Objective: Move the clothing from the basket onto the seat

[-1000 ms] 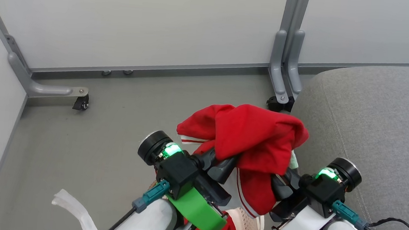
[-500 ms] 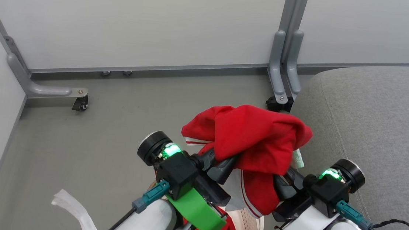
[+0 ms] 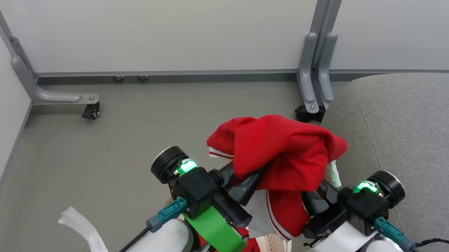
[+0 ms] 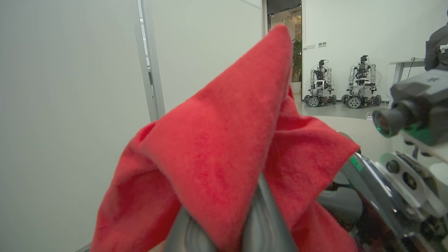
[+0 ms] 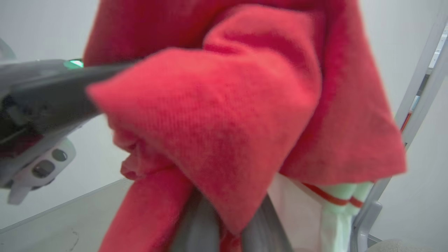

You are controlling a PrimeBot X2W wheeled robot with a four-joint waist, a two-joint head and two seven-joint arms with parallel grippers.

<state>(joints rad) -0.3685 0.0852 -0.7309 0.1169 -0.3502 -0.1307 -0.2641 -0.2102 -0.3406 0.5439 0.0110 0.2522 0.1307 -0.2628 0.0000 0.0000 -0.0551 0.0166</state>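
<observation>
The left gripper (image 3: 246, 180) and right gripper (image 3: 316, 197) each clamp a fold of one garment (image 3: 283, 151), which drapes over their fingers above the basket (image 3: 278, 250). The seat (image 3: 419, 131) lies just right of the right gripper. Both arms should probably swing right together, lifting the hanging tail over the seat's edge. The garment is soft, fleecy red with striped white trim; the seat is a coarse grey weave with a rounded corner.

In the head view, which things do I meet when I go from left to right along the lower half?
white strip → left gripper → red garment → right gripper → grey seat
</observation>
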